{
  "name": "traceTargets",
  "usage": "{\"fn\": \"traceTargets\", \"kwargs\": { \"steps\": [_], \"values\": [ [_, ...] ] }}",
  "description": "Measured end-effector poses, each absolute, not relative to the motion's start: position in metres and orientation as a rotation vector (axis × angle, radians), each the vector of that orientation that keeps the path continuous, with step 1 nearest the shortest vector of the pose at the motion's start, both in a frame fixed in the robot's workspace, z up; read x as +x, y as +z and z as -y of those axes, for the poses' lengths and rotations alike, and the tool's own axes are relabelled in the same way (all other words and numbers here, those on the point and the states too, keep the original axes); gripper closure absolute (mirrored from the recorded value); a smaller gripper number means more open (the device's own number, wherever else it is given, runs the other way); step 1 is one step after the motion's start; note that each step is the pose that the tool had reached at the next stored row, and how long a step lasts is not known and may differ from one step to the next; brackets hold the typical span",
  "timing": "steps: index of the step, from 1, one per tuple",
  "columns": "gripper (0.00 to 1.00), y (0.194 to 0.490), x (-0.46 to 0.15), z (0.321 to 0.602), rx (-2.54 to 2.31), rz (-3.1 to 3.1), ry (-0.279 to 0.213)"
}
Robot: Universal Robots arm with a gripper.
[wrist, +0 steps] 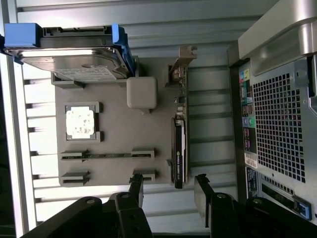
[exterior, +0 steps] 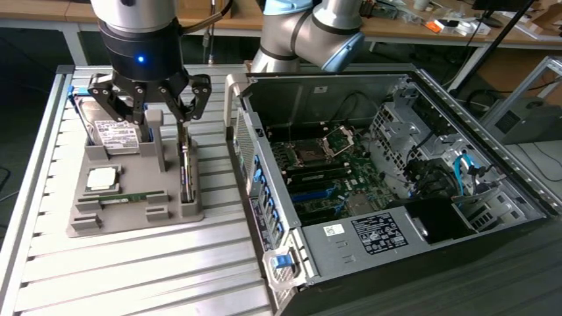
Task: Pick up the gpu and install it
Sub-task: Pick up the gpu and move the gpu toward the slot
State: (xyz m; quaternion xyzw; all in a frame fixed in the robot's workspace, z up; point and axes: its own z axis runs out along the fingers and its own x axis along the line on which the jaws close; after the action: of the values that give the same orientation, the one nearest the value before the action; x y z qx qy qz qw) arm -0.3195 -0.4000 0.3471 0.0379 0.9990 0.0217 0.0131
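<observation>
The pincer (exterior: 160, 113) hangs with its jaws spread wide and nothing between them, just above the far end of a grey holder tray (exterior: 131, 214). In the wrist view, the gap between the fingers (wrist: 136, 191) lines up with the gpu (wrist: 179, 148).

The gpu (exterior: 186, 170) stands on edge in a slot along the side of the tray that faces the computer, its pale metal bracket (wrist: 181, 62) at one end. The tray also carries a hard drive (exterior: 115, 133) with a white label and blue side rails, propped upright. A square processor chip (exterior: 102, 178) lies flat in its recess, and a thin memory stick (exterior: 123, 196) sits in a slot. A raised grey post (wrist: 141, 92) stands between the drive and the gpu.

On the exterior view's right, just beside the tray, an open computer case (exterior: 351, 247) lies on the slatted desk (exterior: 131, 276), its motherboard (exterior: 330, 178) exposed.

The arm's wrist (exterior: 139, 29) points straight down over the tray.
</observation>
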Motion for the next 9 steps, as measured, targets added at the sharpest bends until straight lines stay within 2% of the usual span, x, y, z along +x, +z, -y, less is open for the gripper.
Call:
{"fn": "traceTargets", "kwargs": {
  "steps": [9],
  "values": [
    [0.46, 0.3438, -0.3195, 0.4000, 0.118, -3.112, 0.068]
  ]
}}
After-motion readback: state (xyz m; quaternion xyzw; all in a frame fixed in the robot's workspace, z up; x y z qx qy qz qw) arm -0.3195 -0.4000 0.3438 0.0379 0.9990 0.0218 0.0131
